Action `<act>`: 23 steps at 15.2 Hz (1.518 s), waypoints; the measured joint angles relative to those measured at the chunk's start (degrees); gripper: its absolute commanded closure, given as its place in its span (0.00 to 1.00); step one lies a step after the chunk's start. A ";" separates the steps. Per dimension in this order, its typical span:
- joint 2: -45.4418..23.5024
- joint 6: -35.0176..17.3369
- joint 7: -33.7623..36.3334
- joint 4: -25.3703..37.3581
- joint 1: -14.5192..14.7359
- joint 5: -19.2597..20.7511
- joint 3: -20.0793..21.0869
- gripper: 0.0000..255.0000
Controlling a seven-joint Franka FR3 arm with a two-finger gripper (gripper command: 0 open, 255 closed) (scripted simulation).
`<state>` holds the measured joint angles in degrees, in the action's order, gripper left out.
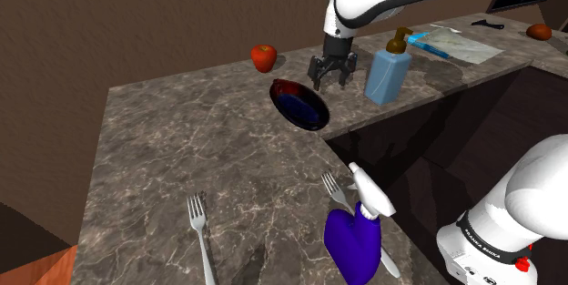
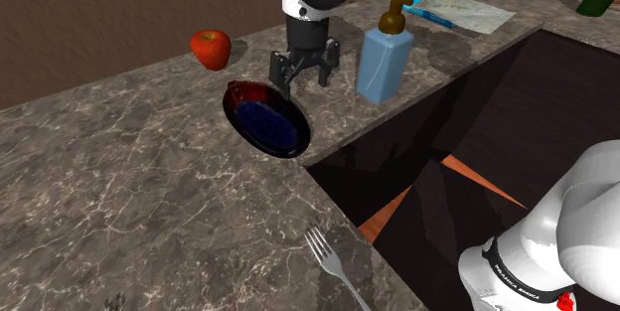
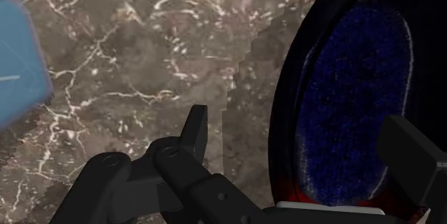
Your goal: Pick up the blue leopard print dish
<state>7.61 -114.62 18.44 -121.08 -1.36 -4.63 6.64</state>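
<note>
Your all-black two-finger gripper [image 1: 329,81] hangs at the upper centre of the shoulder view over the brown marbled stone counter [image 1: 173,137], its fingers spread wide and clasping nothing. The round dark-blue dish with a black rim and a red edge [image 1: 300,106] stands steeply tilted just below and left of the fingers, by the counter's inner edge. In the wrist view one finger overlaps it, while bare counter shows between it and the other. A red apple [image 1: 263,56] sits to the dish's upper left and a blue soap bottle with a brown pump [image 1: 387,76] to its right.
</note>
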 measured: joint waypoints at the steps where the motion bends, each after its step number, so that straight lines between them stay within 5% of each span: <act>1: -2.36 -1.29 0.47 1.62 -0.11 0.33 0.03 0.00; 4: -7.13 -3.25 2.11 5.69 -0.11 1.08 0.21 0.00; 11: -9.86 -8.55 2.28 3.40 -0.06 1.33 0.25 0.00; 12: -10.02 -8.84 2.22 3.25 -0.08 1.34 0.23 1.00; 23: -9.94 -8.86 2.22 3.23 -0.09 1.33 0.22 1.00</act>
<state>-2.34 -123.48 20.66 -117.85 -1.45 -3.29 6.86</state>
